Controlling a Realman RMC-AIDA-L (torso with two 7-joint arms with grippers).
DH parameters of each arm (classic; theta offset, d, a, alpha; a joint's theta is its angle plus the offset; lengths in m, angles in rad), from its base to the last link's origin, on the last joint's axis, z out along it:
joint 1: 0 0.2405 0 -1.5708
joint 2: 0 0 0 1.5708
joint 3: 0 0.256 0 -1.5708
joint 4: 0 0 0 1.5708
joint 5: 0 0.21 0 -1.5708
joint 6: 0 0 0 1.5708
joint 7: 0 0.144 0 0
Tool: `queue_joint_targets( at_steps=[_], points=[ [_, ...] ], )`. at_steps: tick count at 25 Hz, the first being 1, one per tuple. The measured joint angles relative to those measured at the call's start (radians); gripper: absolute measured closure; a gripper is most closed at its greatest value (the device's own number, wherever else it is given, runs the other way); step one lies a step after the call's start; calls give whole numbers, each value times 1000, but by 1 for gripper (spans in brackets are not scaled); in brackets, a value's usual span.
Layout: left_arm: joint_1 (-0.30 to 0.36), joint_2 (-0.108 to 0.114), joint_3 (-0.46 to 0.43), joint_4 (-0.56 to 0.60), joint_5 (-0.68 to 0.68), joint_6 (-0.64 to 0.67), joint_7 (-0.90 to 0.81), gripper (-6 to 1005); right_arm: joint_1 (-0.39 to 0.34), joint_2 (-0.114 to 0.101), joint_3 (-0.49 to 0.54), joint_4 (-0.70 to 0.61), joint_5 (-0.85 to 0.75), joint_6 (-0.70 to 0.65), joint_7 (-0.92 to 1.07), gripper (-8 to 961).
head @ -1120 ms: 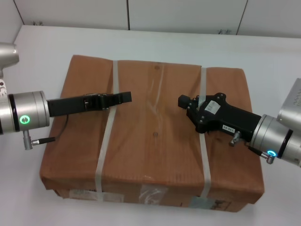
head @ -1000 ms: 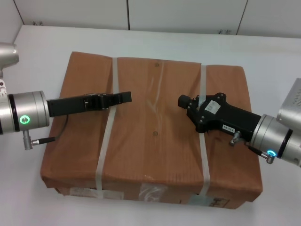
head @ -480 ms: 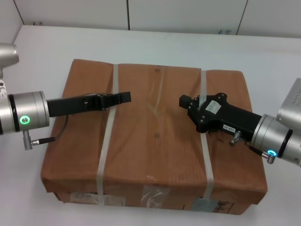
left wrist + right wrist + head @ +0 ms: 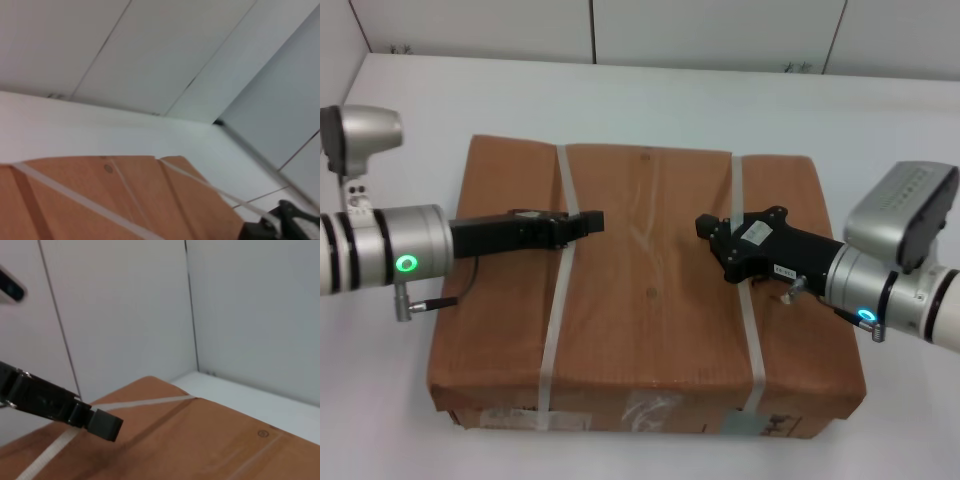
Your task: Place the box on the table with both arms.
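You have the box [image 4: 650, 300] hanging by its straps just above the white table [image 4: 650, 95], its brown top facing up and its labelled side toward the robot. Two whitish straps cross the box from its far edge to its near edge: the left strap [image 4: 558, 300] and the right strap [image 4: 748, 320].

Your left gripper [image 4: 588, 222] reaches in over the box from its left side and is hooked under the left strap, about level with the upper half of the box top. Its fingers look pressed together into one thin black blade; you can see the same blunt black tip over the box in the right wrist view [image 4: 102, 424].

Your right gripper [image 4: 704, 226] comes in over the box from its right side, its black body crossing the right strap, tip pointing toward the middle of the box. Its fingers are together.

The two gripper tips face each other across the middle of the box, well apart.
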Motion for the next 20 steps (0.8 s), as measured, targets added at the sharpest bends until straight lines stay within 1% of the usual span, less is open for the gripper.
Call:
queue_joint_targets(
  at_steps=[6, 8, 9, 12, 13, 18, 20],
  points=[
    [-29, -37, 1, -5, 82, -136, 32, 958, 22, 0, -7, 41, -7, 140, 0, 951],
    [-32, -41, 1, -6, 89, -148, 36, 958, 27, 0, -8, 53, -17, 180, 1, 951],
    [-34, -55, 1, -6, 113, -192, 47, 958, 30, 0, -8, 58, -23, 201, 3, 951],
    [-34, -60, 1, -7, 122, -212, 54, 958, 39, 0, -8, 69, -27, 246, 9, 951],
    [-37, -71, 0, -11, 134, -238, 68, 958, 39, 0, -8, 71, -27, 252, 9, 951],
    [-45, -73, 0, -29, 137, -247, 79, 958, 40, 0, -9, 73, -28, 265, 10, 950],
    [-46, -74, -1, -32, 136, -249, 84, 958, 40, 0, -8, 73, -28, 266, 10, 934]
  ],
)
